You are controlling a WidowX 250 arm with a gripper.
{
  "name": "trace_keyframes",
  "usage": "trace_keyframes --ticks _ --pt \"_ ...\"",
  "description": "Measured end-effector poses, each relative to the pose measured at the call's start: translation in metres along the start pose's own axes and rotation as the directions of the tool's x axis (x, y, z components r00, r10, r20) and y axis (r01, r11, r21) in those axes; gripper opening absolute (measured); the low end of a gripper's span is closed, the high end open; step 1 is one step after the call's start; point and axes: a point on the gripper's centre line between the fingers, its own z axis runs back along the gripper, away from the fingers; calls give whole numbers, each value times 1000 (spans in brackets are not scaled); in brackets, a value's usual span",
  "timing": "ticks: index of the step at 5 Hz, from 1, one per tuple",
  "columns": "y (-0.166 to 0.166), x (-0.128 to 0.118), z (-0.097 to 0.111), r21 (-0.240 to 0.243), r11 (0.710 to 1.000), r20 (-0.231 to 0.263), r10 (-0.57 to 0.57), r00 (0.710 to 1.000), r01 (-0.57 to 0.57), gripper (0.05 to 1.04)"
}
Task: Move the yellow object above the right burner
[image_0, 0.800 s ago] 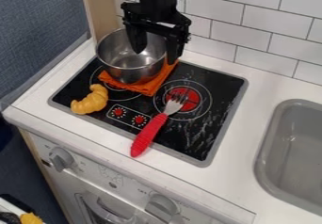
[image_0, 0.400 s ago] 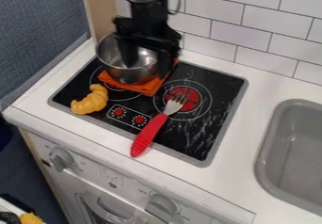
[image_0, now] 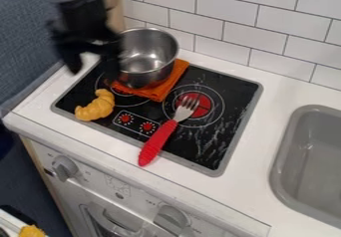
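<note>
Hanging open and empty near the metal pot, the jaws are needing a gentle, centred descent onto the toy croissant!

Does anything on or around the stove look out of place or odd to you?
Yes. The pot sits on an orange cloth on the left burner. The fork lies with its tines over the right burner and its handle across the front edge. Pale streaks mark the stovetop.
</note>
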Motion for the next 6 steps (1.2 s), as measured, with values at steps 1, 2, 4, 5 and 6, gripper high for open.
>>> trace_keyframes --ticks 1,2,4,5,6 --pt "16 -13 -29 11 999 -62 -49 997 50 1001" --pt "27 -16 -53 40 994 -95 -95 991 99 1001" --pt "13 0 -80 67 990 -112 -117 987 125 1001" --pt "2 10 -89 65 986 -116 -147 982 155 1001" --pt "3 25 -95 74 986 -113 -139 984 148 1001"
